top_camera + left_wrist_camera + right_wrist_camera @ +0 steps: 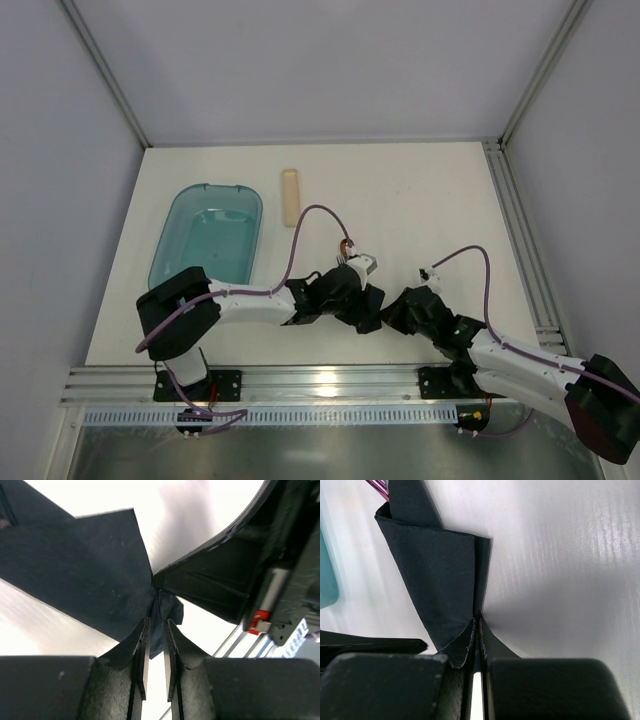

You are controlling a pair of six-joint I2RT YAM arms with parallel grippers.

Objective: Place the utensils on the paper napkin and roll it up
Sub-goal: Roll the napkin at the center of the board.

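Note:
The dark navy paper napkin [75, 575] is folded and held at one end by both grippers near the table's front middle. In the top view it is mostly hidden under the two wrists. My left gripper [156, 630] is closed on a bunched edge of it, and shows in the top view [366, 312]. My right gripper [477, 625] is shut on a folded corner of the napkin [440, 580], tip to tip with the left one [393, 315]. A small copper-coloured tip [348, 245] shows beside the left wrist; I cannot tell if it is a utensil. A fork's tines are also in view there.
A translucent teal tub [208, 235] stands at the left. A pale beige stick [290, 197] lies behind the arms near the middle back. A metal rail [520, 230] runs along the table's right edge.

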